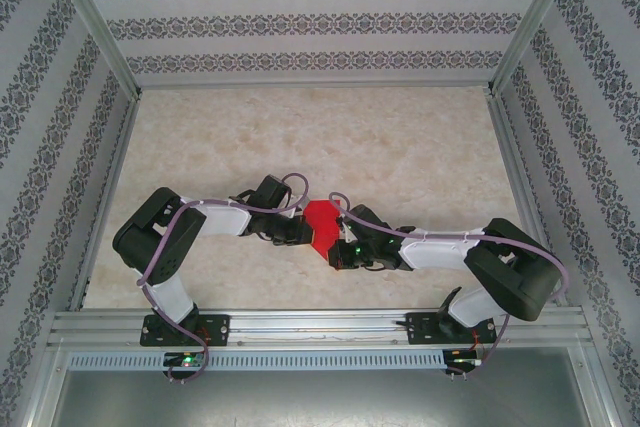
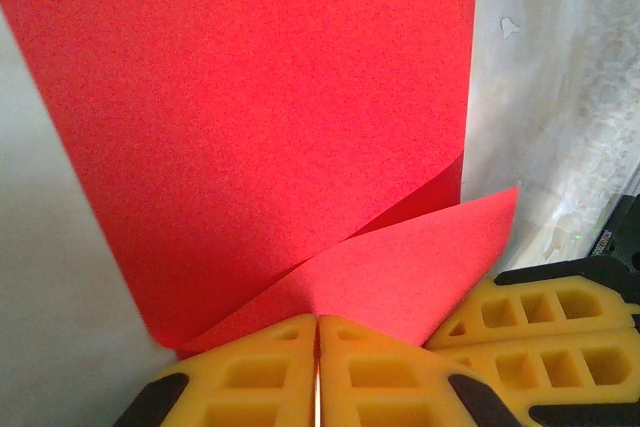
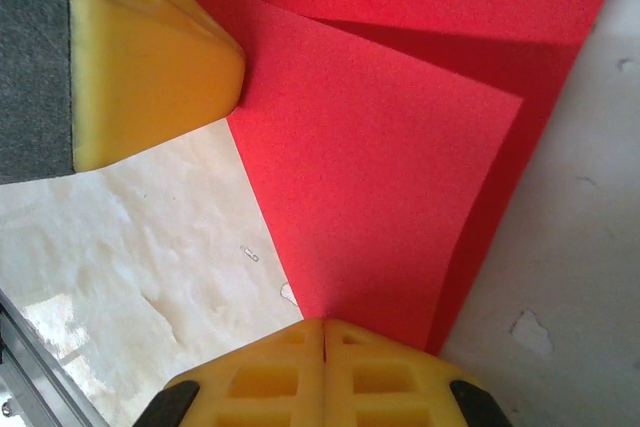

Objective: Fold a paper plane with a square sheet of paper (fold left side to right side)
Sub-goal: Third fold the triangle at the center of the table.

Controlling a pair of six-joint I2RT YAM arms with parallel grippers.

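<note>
I'm holding the square sheet of paper (image 1: 320,225) at the near middle of the table (image 1: 300,137), a little in from its near edge. The left gripper (image 2: 318,319), reaching in from the table's left side, is pinching a folded corner with its fingers pressed together. The right gripper (image 3: 323,325), coming from the table's right side, is nipping the overlapping flap the same way. I'm judging that two close grips are stopping the layers from sliding while the crease is being lined up.

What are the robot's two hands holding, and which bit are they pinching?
Both hold the red paper. The left gripper pinches the near edge, where the folded layers meet. The right gripper pinches the narrow end of a folded flap.
</note>
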